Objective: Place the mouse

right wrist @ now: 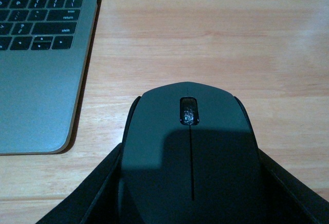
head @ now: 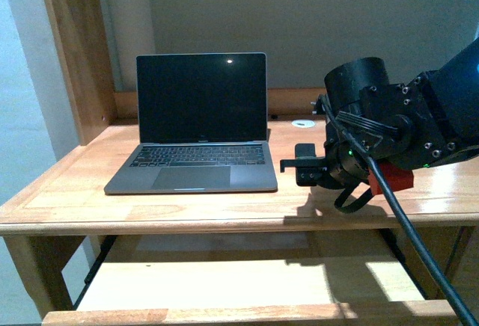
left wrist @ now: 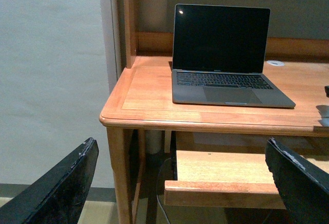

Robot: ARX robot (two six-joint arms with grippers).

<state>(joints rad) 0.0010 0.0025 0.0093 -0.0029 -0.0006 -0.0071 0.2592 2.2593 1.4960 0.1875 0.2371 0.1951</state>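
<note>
Mouse point(right wrist: 190, 147) is pinched lengthwise in the right end effector point(right wrist: 193, 188), wheel end leading, at front-view centre right, just beside the laptop point(head: 198, 139) over the counter point(head: 71, 191); left end effector point(left wrist: 180, 185) spread, well apart.

Laptop point(head: 196, 128) on desk point(head: 60, 199), left of centre; lid upright at 12 o'clock end, keyboard toward 6. Disc point(head: 303, 123) on desk at 1 o'clock from laptop, apart from it, just before back rail point(head: 292, 100). Mouse point(right wrist: 190, 157) at 4 o'clock from laptop centre, near its front right corner, not touching it; clamped in right gripper point(head: 303, 165) over desk top, contact with wood unclear. Pull-out shelf point(head: 247, 281) under desk top, at 6 o'clock. Side panel point(head: 75, 49) upright at 10 o'clock from laptop.
</note>
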